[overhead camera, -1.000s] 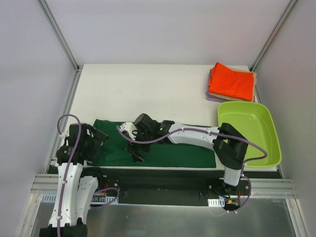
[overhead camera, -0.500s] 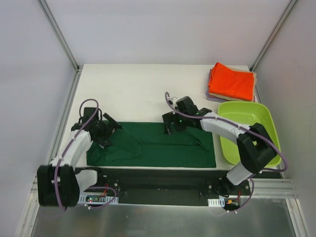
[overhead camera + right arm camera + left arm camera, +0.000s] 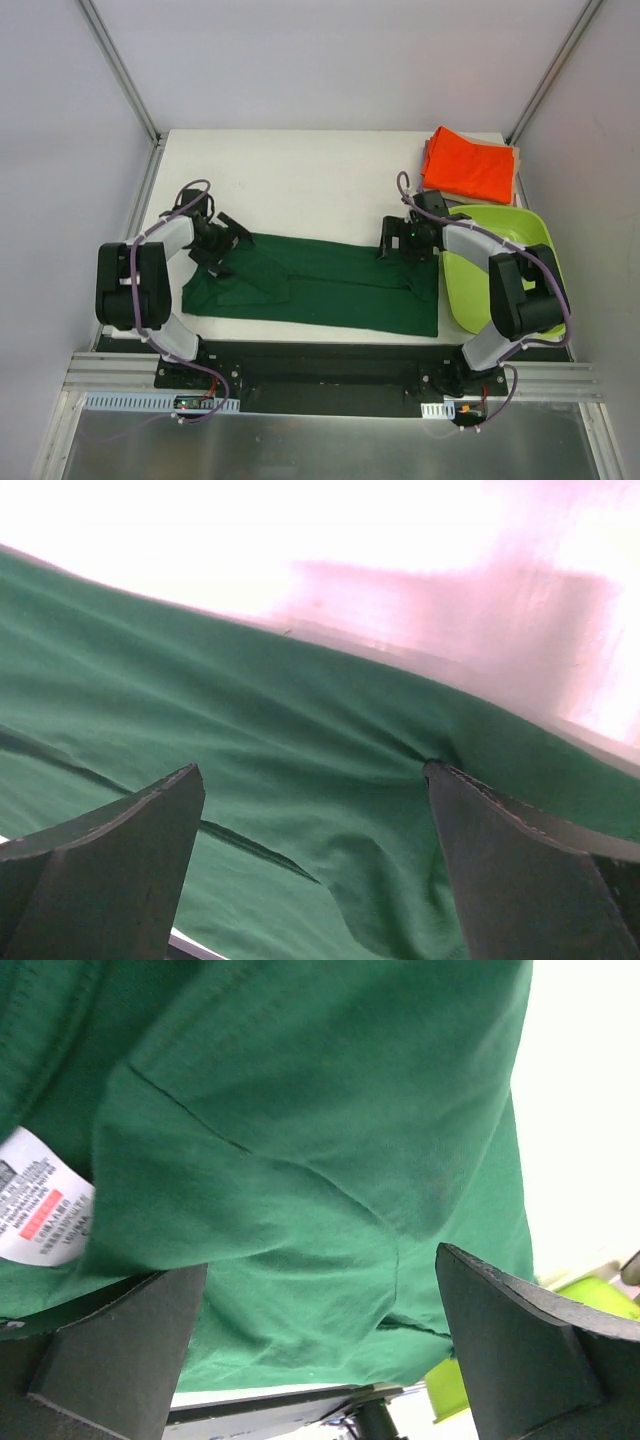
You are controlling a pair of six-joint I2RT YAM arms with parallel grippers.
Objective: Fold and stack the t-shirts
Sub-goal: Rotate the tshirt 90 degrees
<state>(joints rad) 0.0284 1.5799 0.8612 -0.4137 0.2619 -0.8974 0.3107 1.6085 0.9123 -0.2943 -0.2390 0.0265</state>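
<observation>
The dark green shirt (image 3: 320, 285) lies folded in a long strip across the near part of the table. My left gripper (image 3: 215, 245) is open over its far left end. In the left wrist view (image 3: 320, 1260) green cloth fills the space between the jaws, with a white label off to the left. My right gripper (image 3: 395, 240) is open at the shirt's far right corner. In the right wrist view (image 3: 312, 770) its wide jaws frame the cloth (image 3: 300, 810). The folded orange shirt (image 3: 470, 168) tops a beige (image 3: 516, 160) and lavender (image 3: 428, 196) stack at the far right.
The lime-green bin (image 3: 520, 275) stands at the right edge, right beside my right arm and the shirt's right end. The white table (image 3: 300, 180) stretches beyond the shirt. Metal frame posts run up at both far corners.
Both grippers have moved to the shirt's far edge, the left one still at its left end, the right one toward the bin. The shirt lies about as long and flat as before.
</observation>
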